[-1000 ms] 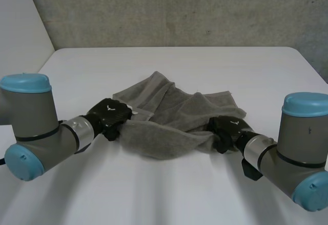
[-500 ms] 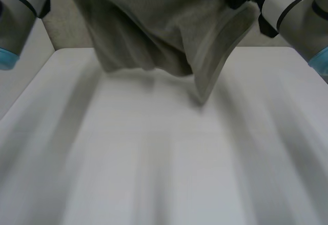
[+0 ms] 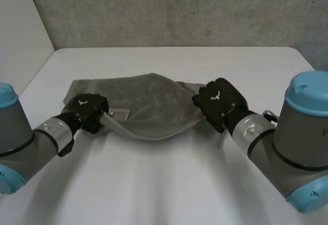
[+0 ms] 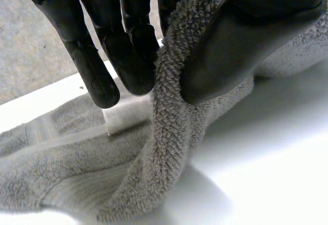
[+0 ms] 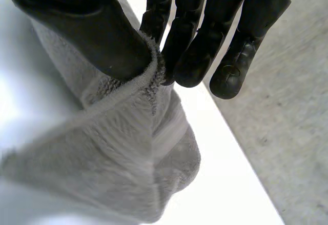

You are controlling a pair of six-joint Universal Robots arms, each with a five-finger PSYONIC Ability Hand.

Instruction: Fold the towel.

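A grey towel lies spread across the middle of the white table, its near edge sagging between my two hands. My left hand pinches the towel's near left corner; in the left wrist view the thumb presses the thick hem against the fingers. A white label shows beside that hand. My right hand pinches the near right corner, and in the right wrist view the thumb clamps the towel edge against the fingers.
The table's far edge meets a grey concrete wall. Bare table lies in front of the towel and on both sides of it. Both arms reach in from the near corners.
The towel was bunched on the table, then swung up high in both hands. Now it lies spread flatter and wider, with both hands lower and farther apart, still holding its corners.
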